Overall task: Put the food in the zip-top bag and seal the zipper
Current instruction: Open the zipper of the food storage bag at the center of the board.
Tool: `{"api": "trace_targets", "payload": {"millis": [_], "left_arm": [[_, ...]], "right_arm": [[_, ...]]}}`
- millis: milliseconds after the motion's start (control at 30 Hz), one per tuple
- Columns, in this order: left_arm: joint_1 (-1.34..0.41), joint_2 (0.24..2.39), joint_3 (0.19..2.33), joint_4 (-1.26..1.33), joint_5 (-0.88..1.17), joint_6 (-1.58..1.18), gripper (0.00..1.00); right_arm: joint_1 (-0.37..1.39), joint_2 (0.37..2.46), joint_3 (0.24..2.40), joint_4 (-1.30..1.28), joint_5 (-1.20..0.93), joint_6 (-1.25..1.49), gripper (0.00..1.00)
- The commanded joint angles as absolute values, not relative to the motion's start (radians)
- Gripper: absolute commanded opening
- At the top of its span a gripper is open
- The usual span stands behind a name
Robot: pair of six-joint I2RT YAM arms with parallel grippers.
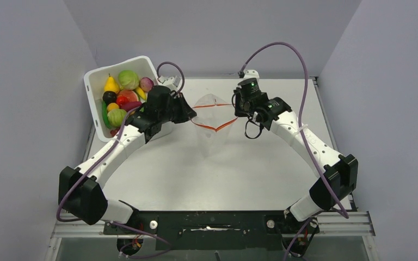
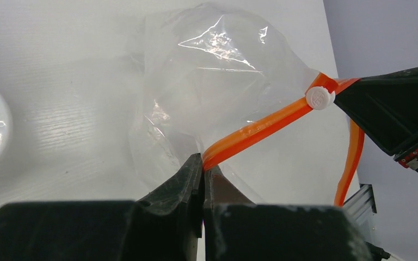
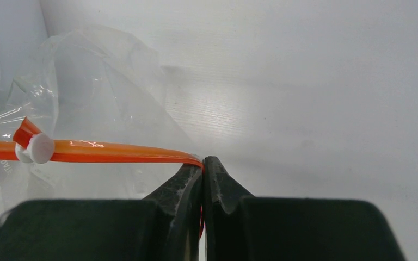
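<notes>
1. Top external view: the clear soft plastic zip-top bag (image 1: 213,142) sits between the two arms at the middle of the white surface (image 1: 196,179), its mouth spread into a loop. I can't tell whether its bottom touches the surface.
2. Left claw (image 2: 202,166): pressed together, pinching the thin red-orange zipper strip (image 2: 261,128) at its tips.
3. Right claw (image 3: 202,163): also pressed together on the same strip, from the opposite side.
4. The small round white slider (image 2: 320,98) is on the strip, away from both pinch points.
5. The colourful toy fruit and vegetables (image 1: 121,98) are all in the tilted white rectangular plastic tub (image 1: 93,103), just beside the left arm. The bag looks empty, so loading has not started.
6. Risks, my read:
   - Both claws are busy, so fetching food means letting go of one side. The soft bag would likely sag and the mouth would fold shut.
   - Pulling the claws apart flattens the loop and leaves no opening.
   - The tip-only pinch on the slick strip could slip under the food's weight.
   - The left arm is close to the tilted tub, and a nudge could spill it.
</notes>
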State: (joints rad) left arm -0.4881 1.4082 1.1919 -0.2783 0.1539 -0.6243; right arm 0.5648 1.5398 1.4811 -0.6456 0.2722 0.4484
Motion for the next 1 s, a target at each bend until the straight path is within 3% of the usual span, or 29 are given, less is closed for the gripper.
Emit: {"api": "trace_targets", "payload": {"millis": [0, 100, 300, 533, 733, 967], "left_arm": [[-0.488, 1.419, 1.249, -0.326, 0.11, -0.579, 0.0], [-0.497, 1.429, 1.246, -0.29, 0.154, -0.599, 0.0], [-0.499, 1.419, 1.239, -0.208, 0.239, -0.62, 0.25], [-0.502, 1.388, 1.216, -0.098, 0.318, -0.603, 0.37], [-0.503, 1.292, 1.198, -0.089, 0.325, -0.31, 0.52], [-0.495, 1.124, 1.1, -0.13, 0.311, 0.245, 0.61]], "right_arm": [[0.573, 1.477, 1.52, -0.643, 0.314, 0.438, 0.01], [0.603, 1.482, 1.537, -0.646, 0.298, 0.443, 0.01], [0.63, 1.491, 1.598, -0.688, 0.302, 0.45, 0.0], [0.633, 1.52, 1.663, -0.757, 0.318, 0.456, 0.0], [0.633, 1.522, 1.655, -0.777, 0.315, 0.459, 0.0], [0.621, 1.504, 1.611, -0.764, 0.282, 0.453, 0.0]]}}
